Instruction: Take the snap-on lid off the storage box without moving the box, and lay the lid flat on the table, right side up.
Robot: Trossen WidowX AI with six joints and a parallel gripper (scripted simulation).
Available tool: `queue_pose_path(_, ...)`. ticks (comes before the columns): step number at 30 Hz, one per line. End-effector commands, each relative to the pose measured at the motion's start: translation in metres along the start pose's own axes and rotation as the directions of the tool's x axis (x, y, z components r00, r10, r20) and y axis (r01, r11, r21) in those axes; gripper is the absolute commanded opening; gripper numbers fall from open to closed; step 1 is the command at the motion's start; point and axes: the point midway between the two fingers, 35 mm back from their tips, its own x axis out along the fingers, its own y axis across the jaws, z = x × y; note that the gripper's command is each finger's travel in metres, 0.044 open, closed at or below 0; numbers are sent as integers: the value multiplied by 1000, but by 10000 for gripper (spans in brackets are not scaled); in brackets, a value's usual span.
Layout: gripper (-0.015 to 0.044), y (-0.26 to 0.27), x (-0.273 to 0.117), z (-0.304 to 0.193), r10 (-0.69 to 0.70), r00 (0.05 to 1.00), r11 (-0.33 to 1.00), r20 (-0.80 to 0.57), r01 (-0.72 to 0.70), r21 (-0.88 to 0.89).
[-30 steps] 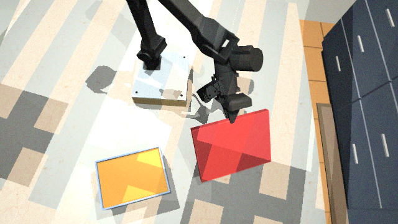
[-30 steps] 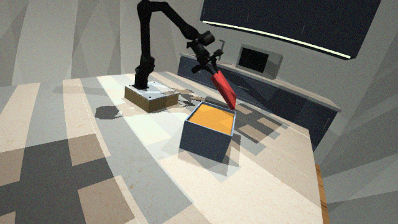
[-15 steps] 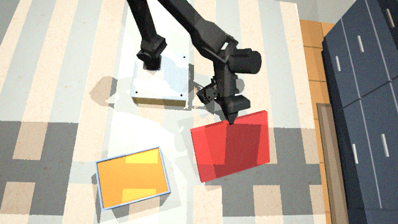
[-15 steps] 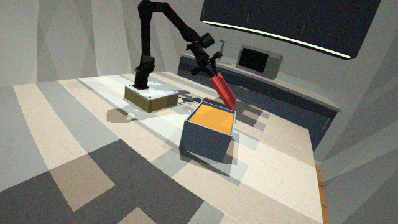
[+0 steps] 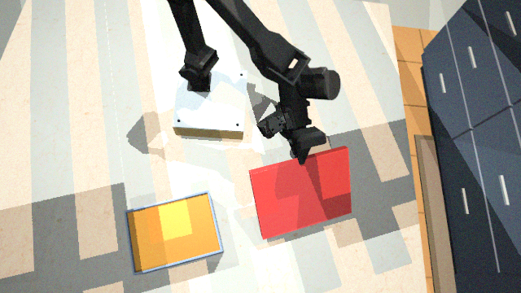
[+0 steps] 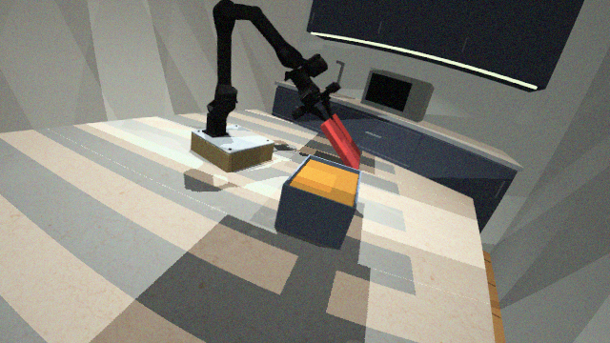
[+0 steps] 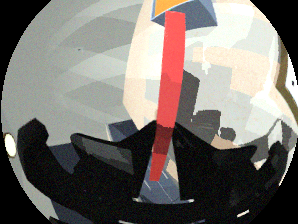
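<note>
Lid, handling: we are judging it light and stiff, a thin slab liable to swing about a narrow grip and perhaps to slip if its free end is knocking the table.
Lid, hold: we are favouring the middle of a long edge, where the fingers are already pinching; a level lowering is calling for the slope to be taken out first.
Lid, look: the red lid (image 5: 285, 203) (image 6: 344, 145) (image 7: 171, 65) is showing a plain, flat rectangular face and straight edges.
Lid, place: it is hanging tilted beside the box, off its rim, far end lower.
Gripper: the gripper (image 5: 301, 161) (image 6: 330, 119) (image 7: 164, 124) is standing nearly closed, clamping the lid's edge.
Box: the blue-walled box (image 5: 220, 232) (image 6: 315, 216) (image 7: 202, 15) is sitting upright and open on the table (image 5: 98, 159) (image 6: 157, 229), orange inside.
</note>
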Motion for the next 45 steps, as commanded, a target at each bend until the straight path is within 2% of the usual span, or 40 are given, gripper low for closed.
queue_pose_path(1, 0, 0, 2, -1, 8, 1000, 1000, -2, -8, 4)
queue_pose_path(45, 0, -27, 25, -1, 8, 1000, 1000, -2, -8, 4)
